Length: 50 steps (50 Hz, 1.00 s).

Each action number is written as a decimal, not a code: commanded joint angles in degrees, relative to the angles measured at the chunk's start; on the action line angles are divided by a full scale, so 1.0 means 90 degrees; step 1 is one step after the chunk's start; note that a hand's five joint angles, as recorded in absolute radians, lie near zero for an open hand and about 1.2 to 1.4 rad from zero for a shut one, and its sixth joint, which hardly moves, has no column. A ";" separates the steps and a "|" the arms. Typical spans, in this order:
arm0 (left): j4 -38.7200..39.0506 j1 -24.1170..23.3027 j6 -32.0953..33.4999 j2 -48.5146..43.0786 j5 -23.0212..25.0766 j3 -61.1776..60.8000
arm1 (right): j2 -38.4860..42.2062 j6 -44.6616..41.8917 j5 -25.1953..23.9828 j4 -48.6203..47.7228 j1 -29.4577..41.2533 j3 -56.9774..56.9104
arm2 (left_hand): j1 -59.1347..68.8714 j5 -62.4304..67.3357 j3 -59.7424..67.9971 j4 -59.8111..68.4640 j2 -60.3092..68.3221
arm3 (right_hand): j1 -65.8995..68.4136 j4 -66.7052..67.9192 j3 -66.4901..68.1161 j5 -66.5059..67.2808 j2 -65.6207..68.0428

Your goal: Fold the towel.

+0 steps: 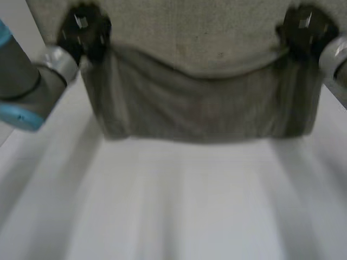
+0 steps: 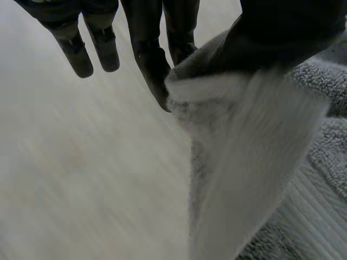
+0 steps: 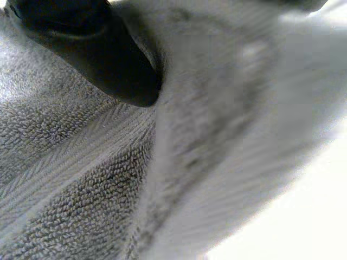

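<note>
Left arm (image 1: 24,81): closest to my head camera, grey with a light-blue cap. It comes in from the left side and reaches toward the far part of the table.
Left hand (image 1: 82,30): it is at the towel's left lifted corner. From its wrist camera I see some fingers (image 2: 147,59) and the thumb closed on the cloth corner, pinching it. The other fingers are straight beside them and touch nothing.
Right hand (image 1: 304,27): it is at the towel's right lifted corner. From its wrist camera I see one black fingertip pressing into the cloth, and the cloth folds around it. I read this hand as gripping the towel.
Right arm (image 1: 336,59): a grey joint just beside the right hand.
Towel (image 1: 200,103): grey-beige terry cloth, lifted and stretched between the two hands. The held edge sags in the middle. A darker part hangs down from the hands toward the table, and a lighter part shows beyond the sagging edge. I cannot tell if the lower edge touches the table.
Table (image 1: 179,206): white, it lies between the hanging towel and my head camera.
</note>
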 commanded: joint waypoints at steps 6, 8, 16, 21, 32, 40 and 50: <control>0.2282 0.0128 -0.0014 0.1435 0.0103 -0.0768 | -0.1263 0.1607 -0.0337 -0.1146 -0.0079 0.0608 | 0.0628 0.0473 -0.0267 -0.0357 0.0348 | 0.0527 -0.0494 -0.0324 0.0303 0.0480; 0.2293 0.0148 -0.0004 0.1445 0.0162 -0.0985 | -0.1322 0.1588 -0.0465 -0.1175 -0.0138 0.0950 | 0.0628 0.0473 -0.0267 -0.0357 0.0348 | 0.0527 -0.0494 -0.0324 0.0303 0.0480; 0.2244 0.0412 0.0035 0.1357 0.0514 -0.2332 | -0.1508 0.1198 -0.0817 -0.1185 -0.0304 0.2669 | 0.0628 0.0473 -0.0267 -0.0357 0.0348 | 0.0527 -0.0494 -0.0324 0.0303 0.0480; 0.2283 0.0509 0.0074 0.1279 0.0563 -0.3328 | -0.1557 0.0749 -0.1168 -0.1185 -0.0422 0.3704 | 0.0628 0.0473 -0.0267 -0.0357 0.0348 | 0.0527 -0.0494 -0.0324 0.0303 0.0480; 0.2244 0.0685 0.0690 0.0898 0.0582 -0.5174 | -0.1606 -0.0130 -0.1989 -0.1605 -0.0978 0.6156 | 0.0628 0.0473 -0.0267 -0.0357 0.0348 | 0.0527 -0.0494 -0.0324 0.0303 0.0480; 0.1941 0.0519 0.0826 0.1377 0.0582 -0.5819 | -0.2648 -0.0375 -0.2067 -0.1245 -0.1368 0.6686 | 0.0628 0.0473 -0.0267 -0.0357 0.0348 | 0.0527 -0.0494 -0.0324 0.0303 0.0480; 0.0107 0.1054 0.0534 0.3572 0.1381 -0.5878 | -0.4438 -0.0346 -0.3454 0.0582 -0.2277 0.6540 | 0.0628 0.0473 -0.0267 -0.0357 0.0348 | 0.0527 -0.0494 -0.0324 0.0303 0.0480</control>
